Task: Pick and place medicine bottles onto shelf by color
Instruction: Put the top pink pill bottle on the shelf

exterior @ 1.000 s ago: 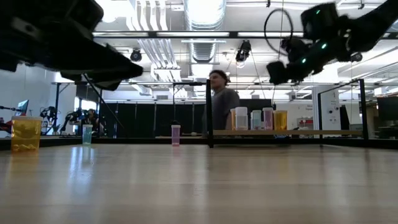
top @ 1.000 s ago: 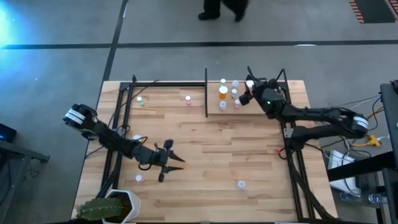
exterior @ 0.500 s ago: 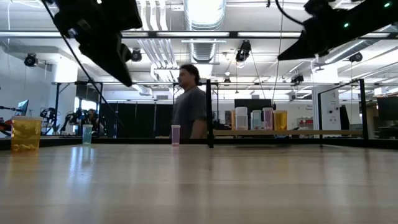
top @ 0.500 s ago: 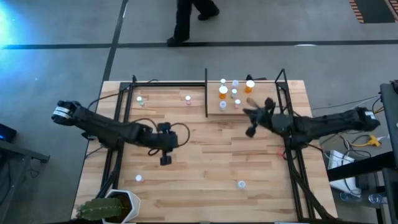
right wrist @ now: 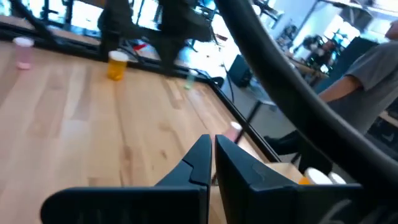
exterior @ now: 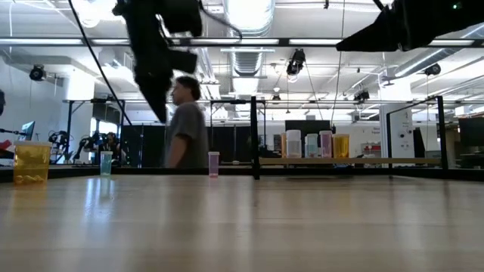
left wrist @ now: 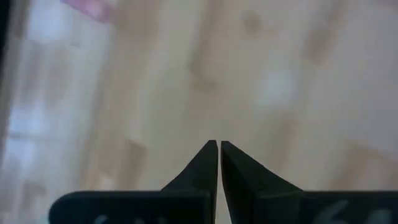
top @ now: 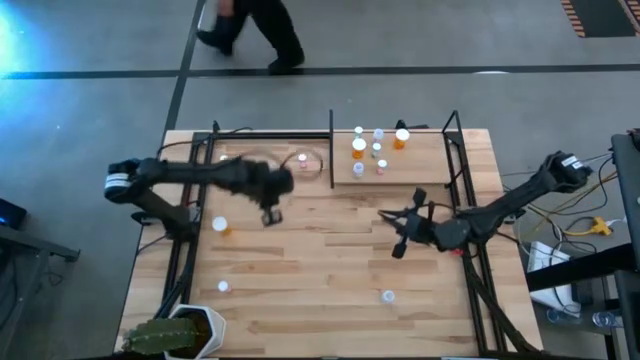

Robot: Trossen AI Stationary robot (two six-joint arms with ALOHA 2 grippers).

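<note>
Left gripper: your left arm reaches across the table's left half; fingers pressed together, nothing between them, bare wood underneath.
Right gripper: hangs over the middle-right of the table, just in front of the shelf; fingers pressed together, holding nothing.
Shelf: back-right section to the right of the black divider bar. You have a cluster of bottles standing on it, with an orange bottle at the right end.
Back-left section: a green bottle and a pink bottle stand near the back rail.
Loose on the table: an orange bottle at the left side, a pale bottle near the plant, another pale bottle front-centre-right.
Background: a person behind the table.
</note>
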